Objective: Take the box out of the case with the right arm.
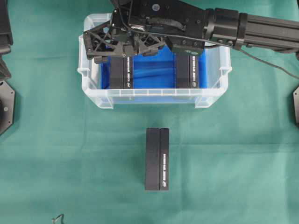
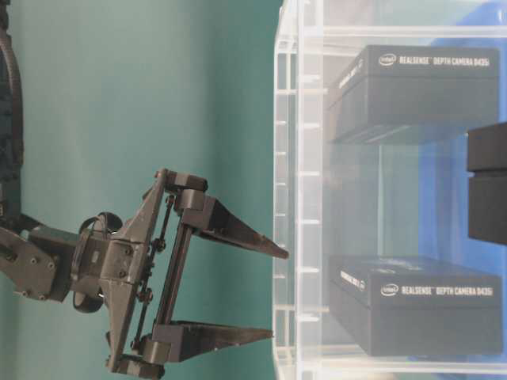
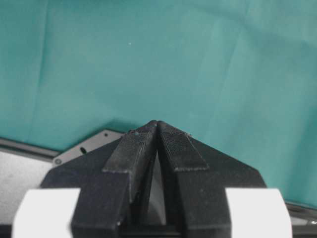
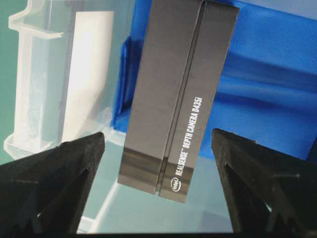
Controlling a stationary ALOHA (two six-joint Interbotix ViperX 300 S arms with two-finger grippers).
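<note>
**Jaws wide over the left box, nothing gripped**

Jaws on the right gripper are spread wide apart, nothing between them touching. In the right wrist view the two black fingers sit at lower left and lower right of the frame, and the left box stands in the gap between them, clear of both. You can read "RealSense Depth Camera D435i" down its side.

Going left to right in the overhead view: the left arm only peeks in at the far left edge. Its gripper shows in its own wrist camera with the tips pressed together, nothing in them, just green cloth beyond. Next comes the case, the clear bin with the blue sheet on its bottom, sitting in the upper middle of the frame. The right arm reaches in from the upper right, across the top of the case, with its gripper over the case's left part, above the left box.

Count of boxes: three, all black and alike. Two are inside the case, one at the left and one at the right, well apart with bare blue between them. The third box lies outside on the cloth, below the case in the lower middle of the frame. One case, two arms.
</note>
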